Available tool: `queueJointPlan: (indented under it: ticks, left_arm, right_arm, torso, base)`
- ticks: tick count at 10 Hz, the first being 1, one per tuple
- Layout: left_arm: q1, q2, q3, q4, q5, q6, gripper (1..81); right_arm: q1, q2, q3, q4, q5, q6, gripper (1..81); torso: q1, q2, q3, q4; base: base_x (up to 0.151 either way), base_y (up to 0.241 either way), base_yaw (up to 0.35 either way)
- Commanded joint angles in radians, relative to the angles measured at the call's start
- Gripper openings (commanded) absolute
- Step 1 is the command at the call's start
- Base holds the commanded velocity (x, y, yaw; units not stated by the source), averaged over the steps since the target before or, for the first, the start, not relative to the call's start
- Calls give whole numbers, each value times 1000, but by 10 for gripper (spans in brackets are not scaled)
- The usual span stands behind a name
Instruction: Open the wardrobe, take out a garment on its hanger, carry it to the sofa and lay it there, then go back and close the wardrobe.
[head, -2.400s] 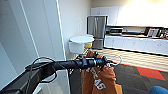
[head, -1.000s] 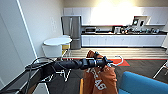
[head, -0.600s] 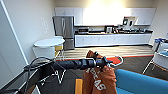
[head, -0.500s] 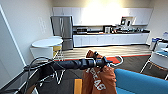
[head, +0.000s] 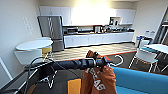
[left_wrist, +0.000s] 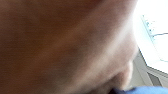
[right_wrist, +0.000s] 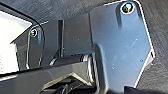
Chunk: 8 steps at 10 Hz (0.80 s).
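My left arm reaches in from the left of the head view, and my left gripper (head: 104, 62) is shut on the hanger (head: 119, 61), whose white hook curves out past the gripper tip. From it hangs the garment (head: 98, 79), rust-orange with white lettering. The bright blue sofa (head: 141, 80) lies low on the right, just beside and behind the garment. In the left wrist view blurred orange fabric of the garment (left_wrist: 62, 45) is pressed close to the camera, with a strip of blue sofa (left_wrist: 142, 90) at the edge. The wardrobe is out of view.
A round white table (head: 33, 45) with white chairs stands on the left. A steel fridge (head: 51, 31) and a long white kitchen counter (head: 100, 38) line the far wall. Another table with a white chair (head: 146, 55) is on the right. Dark carpet (right_wrist: 62, 10) lies below.
The whole head view has slid leftwards, so the camera has turned right; the blue sofa has come into the lower right. The garment still hangs from my left gripper.
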Motion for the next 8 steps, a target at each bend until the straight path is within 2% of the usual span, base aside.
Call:
queueJointPlan:
  ticks: [1,8]
  left_arm:
    - [-228,8,27,55,-49,35,10]
    - [-228,-5,38,56,-51,35,10]
  right_arm:
    - [38,10,12,-2,-51,-5,811]
    - [38,10,12,0,-51,-5,811]
  torso:
    - [0,0,0,0]
    - [0,0,0,0]
  base:
    - [0,0,-263]
    - [0,0,-265]
